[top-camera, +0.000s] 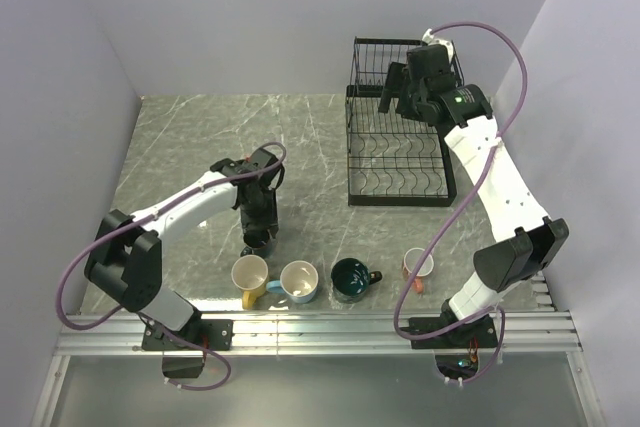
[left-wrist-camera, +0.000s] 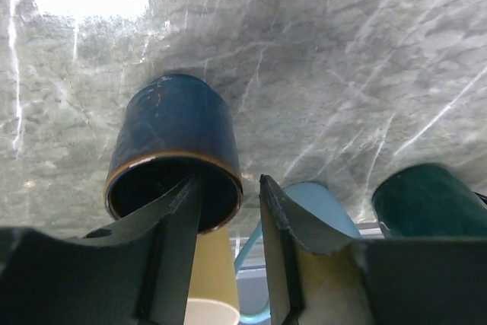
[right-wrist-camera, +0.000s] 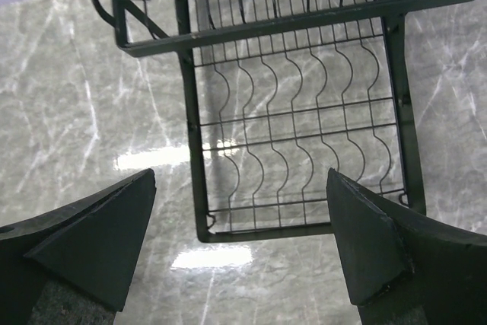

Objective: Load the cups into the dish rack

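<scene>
The left gripper (left-wrist-camera: 228, 184) stood with its two dark fingers (left-wrist-camera: 171, 241) apart and astride the wall of the dark navy mug (left-wrist-camera: 171, 135). One finger dipped inside the mouth and the other sat outside the rim, with a narrow gap between pad and glaze, so no squeeze on the wall showed. The mug sat upright on the grey marbled table (left-wrist-camera: 342, 51), its glossy blue side mottled, its lip edged in a thin tan line, and its inside dark; the handle showed as a dark loop in the overhead view. Just past it, toward the near edge, ran a row of four more cups: the yellow mug (top-camera: 250, 274) closest to the navy one, the light blue mug (top-camera: 299, 281) just beside the yellow, the dark teal mug (top-camera: 350, 278) next along with its handle pointing right, and the orange-pink mug (top-camera: 418, 265) apart at the right end. Across the table the right gripper (right-wrist-camera: 240, 180) hung with its fingers spread wide, holding nothing, above the black wire dish rack (right-wrist-camera: 297, 150). The rack's slotted lower tray showed wavy wires below the fingers, and its raised upper basket stood at the far end. The overhead view put that gripper about where basket met tray, well apart from all five cups.
</scene>
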You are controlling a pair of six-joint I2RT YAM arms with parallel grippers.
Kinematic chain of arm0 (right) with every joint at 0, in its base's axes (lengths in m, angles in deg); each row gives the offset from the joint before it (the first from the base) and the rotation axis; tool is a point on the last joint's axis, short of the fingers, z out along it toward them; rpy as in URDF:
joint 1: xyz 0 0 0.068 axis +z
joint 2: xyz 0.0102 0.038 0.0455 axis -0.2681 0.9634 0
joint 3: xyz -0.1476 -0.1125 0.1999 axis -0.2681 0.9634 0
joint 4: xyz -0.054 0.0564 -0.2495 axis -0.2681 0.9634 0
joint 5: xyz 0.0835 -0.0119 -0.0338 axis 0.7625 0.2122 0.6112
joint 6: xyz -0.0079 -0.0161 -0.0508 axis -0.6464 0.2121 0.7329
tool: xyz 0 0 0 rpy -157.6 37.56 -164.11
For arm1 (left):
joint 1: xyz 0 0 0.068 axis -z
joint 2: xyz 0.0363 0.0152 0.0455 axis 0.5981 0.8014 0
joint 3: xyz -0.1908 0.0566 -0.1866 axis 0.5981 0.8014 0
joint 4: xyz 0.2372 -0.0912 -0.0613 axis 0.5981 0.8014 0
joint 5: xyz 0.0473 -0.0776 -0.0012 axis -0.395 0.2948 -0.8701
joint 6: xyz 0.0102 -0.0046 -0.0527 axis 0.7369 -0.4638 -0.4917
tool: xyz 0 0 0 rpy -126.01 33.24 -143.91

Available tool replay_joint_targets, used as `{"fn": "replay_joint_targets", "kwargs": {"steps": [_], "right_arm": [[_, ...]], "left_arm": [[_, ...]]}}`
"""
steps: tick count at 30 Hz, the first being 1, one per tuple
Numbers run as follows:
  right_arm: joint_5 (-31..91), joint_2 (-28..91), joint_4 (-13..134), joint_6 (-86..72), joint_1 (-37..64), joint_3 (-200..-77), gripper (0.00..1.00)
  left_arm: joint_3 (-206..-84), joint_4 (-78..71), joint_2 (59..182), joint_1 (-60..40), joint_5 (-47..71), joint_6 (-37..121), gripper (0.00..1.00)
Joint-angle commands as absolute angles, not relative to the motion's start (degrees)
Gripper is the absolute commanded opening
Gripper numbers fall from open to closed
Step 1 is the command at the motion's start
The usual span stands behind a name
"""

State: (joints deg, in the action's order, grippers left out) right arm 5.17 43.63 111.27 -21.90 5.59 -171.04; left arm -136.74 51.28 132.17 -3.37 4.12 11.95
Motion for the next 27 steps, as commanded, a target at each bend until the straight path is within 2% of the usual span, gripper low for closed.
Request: {"fn": "replay_joint_targets", "kwargs": {"steps": [1, 3, 10, 12, 19, 23, 27], "right_arm": [[3.21, 41.04, 110.65, -20.95, 5.98, -169.65, 1.00], [3.21, 40.95, 110.57, -20.94, 5.98, -169.30, 1.00], [2.68, 40.60, 110.31, -20.59, 5.98, -170.35, 1.00], [2.50, 40.07, 109.78, -20.33, 5.98, -170.09, 1.00], [8.10, 38.75, 108.03, -19.89, 5.89, -172.11, 1.00], [24.35, 38.31, 104.33, -19.36, 5.89, -175.79, 1.00], [32.18, 36.56, 99.51, -20.85, 5.63, -176.42, 1.00]], "left_arm": [[-136.16, 48.83, 133.12, -3.25, 4.13, 12.79, 0.41], [-135.47, 48.04, 134.09, -3.25, 4.39, 13.06, 0.37], [-134.14, 43.64, 136.11, -3.25, 8.79, 14.37, 0.06], [-134.58, 43.90, 136.47, -3.16, 8.70, 14.81, 0.00], [-143.18, 46.02, 134.54, -4.21, 10.01, 17.97, 0.00], [-153.27, 41.46, 133.65, -8.59, 22.36, 19.39, 0.00], [-156.29, 29.43, 132.87, -15.19, 39.78, 12.65, 0.00]]}}
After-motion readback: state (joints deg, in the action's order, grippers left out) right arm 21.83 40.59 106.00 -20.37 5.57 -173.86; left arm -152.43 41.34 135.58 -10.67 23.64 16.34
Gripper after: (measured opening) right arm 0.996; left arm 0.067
